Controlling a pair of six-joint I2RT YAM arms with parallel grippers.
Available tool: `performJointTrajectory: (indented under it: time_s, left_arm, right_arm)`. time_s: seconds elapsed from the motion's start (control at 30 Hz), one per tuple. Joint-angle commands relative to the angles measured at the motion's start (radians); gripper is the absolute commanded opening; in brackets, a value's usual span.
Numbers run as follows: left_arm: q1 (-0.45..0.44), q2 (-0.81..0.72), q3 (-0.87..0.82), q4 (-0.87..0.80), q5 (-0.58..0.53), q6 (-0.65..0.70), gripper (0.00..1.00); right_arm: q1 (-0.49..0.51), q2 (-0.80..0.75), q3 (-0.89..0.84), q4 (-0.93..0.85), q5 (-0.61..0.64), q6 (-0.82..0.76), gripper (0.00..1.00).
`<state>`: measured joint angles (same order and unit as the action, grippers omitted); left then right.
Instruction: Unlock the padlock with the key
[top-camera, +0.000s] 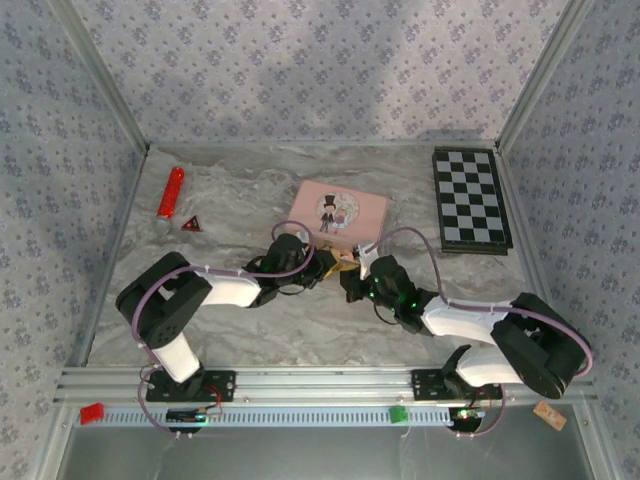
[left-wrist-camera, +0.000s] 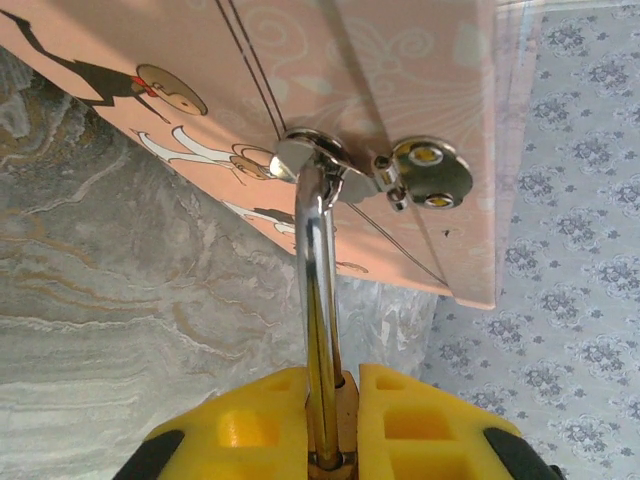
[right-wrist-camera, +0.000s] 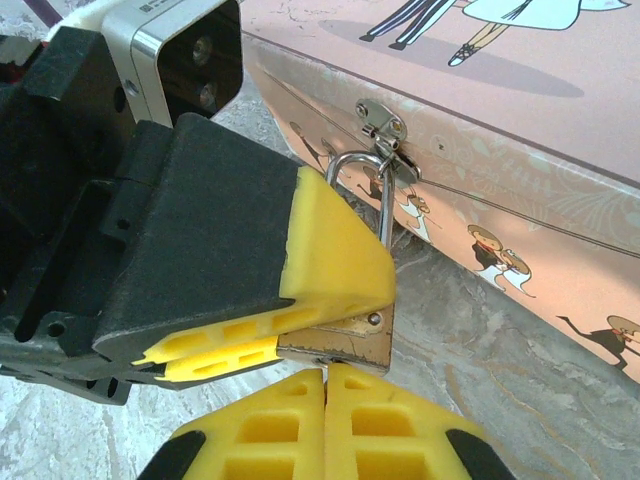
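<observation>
1. My left fingers (left-wrist-camera: 250, 425) are clamped on the padlock (right-wrist-camera: 350, 342) and hide most of its brass body.
2. Its shackle (left-wrist-camera: 315, 280) runs toward 12 o'clock into the hasp (left-wrist-camera: 430, 170) on the pink box (top-camera: 340, 212).
3. My right fingers (right-wrist-camera: 270, 430) are pressed together at the padlock's 6 o'clock. I cannot tell whether they pinch anything.
4. From above, the padlock at the box's 6 o'clock edge is too small to make out.
</observation>
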<state>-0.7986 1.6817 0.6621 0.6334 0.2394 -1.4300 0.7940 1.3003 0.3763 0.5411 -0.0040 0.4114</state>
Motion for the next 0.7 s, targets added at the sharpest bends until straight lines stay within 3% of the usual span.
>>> performJointTrajectory:
  time_s: [0.0,0.13,0.3,0.67]
  left_arm:
    - [0.014,-0.044,0.038,0.056,-0.037,0.052,0.17]
    - [0.015,-0.048,0.028,0.051,-0.042,0.056,0.34]
    - [0.021,-0.050,0.008,0.069,-0.054,0.057,0.46]
    - [0.054,-0.082,-0.012,-0.012,-0.069,0.093,0.52]
  right_arm:
    - [-0.011,0.012,-0.019,-0.013,0.002,0.028,0.00]
    - [-0.008,0.028,-0.016,-0.004,-0.004,0.033,0.00]
    - [-0.009,0.033,-0.018,-0.003,-0.004,0.038,0.00]
    - [-0.031,0.037,-0.023,0.002,-0.035,0.093,0.00]
